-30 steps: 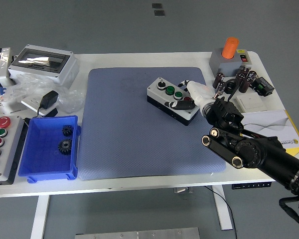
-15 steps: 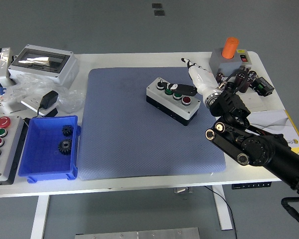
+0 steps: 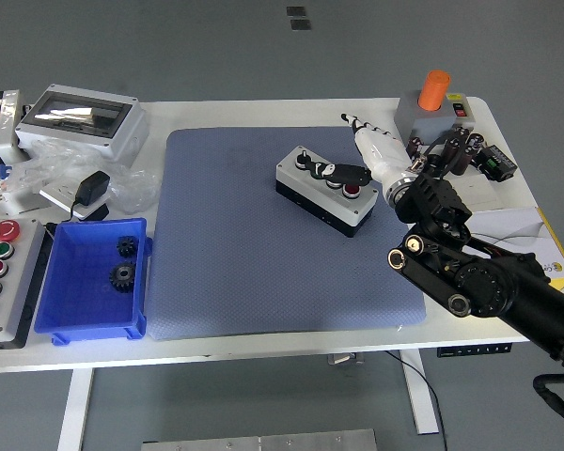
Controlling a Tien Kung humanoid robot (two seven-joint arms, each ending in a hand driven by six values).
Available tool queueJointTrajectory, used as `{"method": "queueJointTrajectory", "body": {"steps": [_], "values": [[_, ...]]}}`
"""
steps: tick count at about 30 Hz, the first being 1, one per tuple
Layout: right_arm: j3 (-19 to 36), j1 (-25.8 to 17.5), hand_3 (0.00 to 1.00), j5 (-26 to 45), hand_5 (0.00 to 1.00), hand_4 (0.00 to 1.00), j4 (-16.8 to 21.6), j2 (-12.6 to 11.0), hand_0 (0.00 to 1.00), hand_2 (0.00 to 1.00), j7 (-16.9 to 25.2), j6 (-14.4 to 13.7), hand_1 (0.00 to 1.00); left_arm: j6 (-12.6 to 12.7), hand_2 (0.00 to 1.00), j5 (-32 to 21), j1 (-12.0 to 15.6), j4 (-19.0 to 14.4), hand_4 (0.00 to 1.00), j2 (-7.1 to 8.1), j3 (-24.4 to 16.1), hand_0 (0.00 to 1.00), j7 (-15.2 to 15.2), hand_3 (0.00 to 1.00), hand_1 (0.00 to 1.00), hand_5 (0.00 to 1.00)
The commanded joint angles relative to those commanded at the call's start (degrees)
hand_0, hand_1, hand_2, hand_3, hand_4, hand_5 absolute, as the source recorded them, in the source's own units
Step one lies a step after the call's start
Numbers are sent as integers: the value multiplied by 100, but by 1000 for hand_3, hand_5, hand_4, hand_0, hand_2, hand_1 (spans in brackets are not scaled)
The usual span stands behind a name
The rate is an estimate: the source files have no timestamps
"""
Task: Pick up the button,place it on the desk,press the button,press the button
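Already the button box (image 3: 325, 192) sits flat on the blue mat (image 3: 244, 244), mid-right, turned at an angle, so pick and place look done. Top carries a black knob, two green buttons, one red; the red one lies nearest the arm.

Right hand (image 3: 357, 165) comes in from lower right, white palm above the box's far right corner. One black finger (image 3: 341, 173) is stretched out over the green buttons in the middle of the top, other fingers spread well away from it, one tip poking up behind. Nothing is grasped: this is an open hand, thumb and fingers spread wide apart. Contact with the cap can't be confirmed; finger looks on it or just above.

Judgement: a press step is in hand, which of the two presses unclear. Box lying flat on the mat gives it a backing for a downward push. Risk: finger lies across neighbouring caps, could hit the wrong one.

Left arm not in view. Blue bin (image 3: 94, 277), grey case (image 3: 83, 120) and panel (image 3: 0, 272) sit far left, well apart.
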Motion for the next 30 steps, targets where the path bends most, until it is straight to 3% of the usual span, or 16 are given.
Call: {"method": "queueJointTrajectory", "body": {"steps": [17, 18, 23, 24, 29, 30], "values": [[-422, -13, 998, -114, 717, 998, -286, 93, 980, 998, -230, 21, 998, -4, 595, -11, -14, 0, 563, 25, 7, 737, 1, 596, 742, 163], [-456, -7, 998, -116, 632, 998, -310, 102, 865, 904, -244, 29, 913, -5, 595, -2, -14, 0, 565, 26, 0, 737, 2, 596, 742, 165], [-611, 10, 998, -129, 632, 998, -368, 133, 865, 904, -295, 87, 913, -18, 595, -2, -38, 0, 565, 28, 3, 737, -10, 596, 742, 165], [-636, 13, 930, -132, 480, 998, -377, 138, 599, 758, -305, 98, 745, -20, 595, -2, -42, 0, 565, 29, 4, 737, -12, 596, 743, 163], [-740, 26, 930, -165, 480, 998, -423, 152, 599, 758, -353, 141, 745, -22, 595, 6, -51, 0, 565, 30, -4, 737, -12, 596, 743, 163], [-754, 29, 895, -172, 426, 983, -434, 153, 453, 725, -356, 149, 690, -22, 595, 4, -50, 0, 563, 30, -2, 737, -11, 596, 742, 162]]}}
